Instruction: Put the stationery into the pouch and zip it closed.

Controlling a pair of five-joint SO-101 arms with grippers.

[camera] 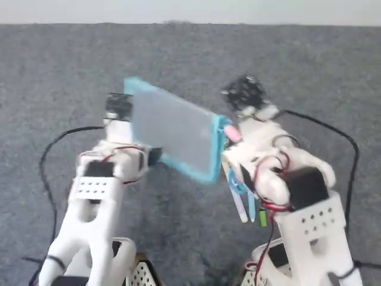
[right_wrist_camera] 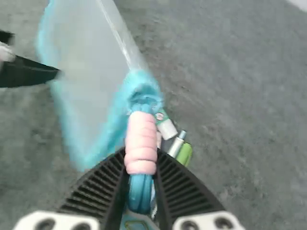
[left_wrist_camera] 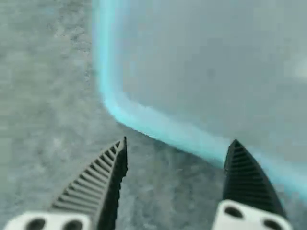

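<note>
The pouch (camera: 172, 128) hangs in the air above the bench (camera: 297, 71), between our two arms. Our right gripper (right_wrist_camera: 140, 154) has its jaws closed on a pink piece (right_wrist_camera: 140, 136) at one end of the pouch. Some pens (camera: 241, 202) poke out just beside those jaws; we cannot tell how far in they are. Our left gripper (left_wrist_camera: 179, 141) has its jaws wide open, with the pouch's blue edge just in front of the tips. We think the filling is not done yet. Next, the left jaws should close on that edge and hold the pouch steady, so the pens can slide in before zipping.
</note>
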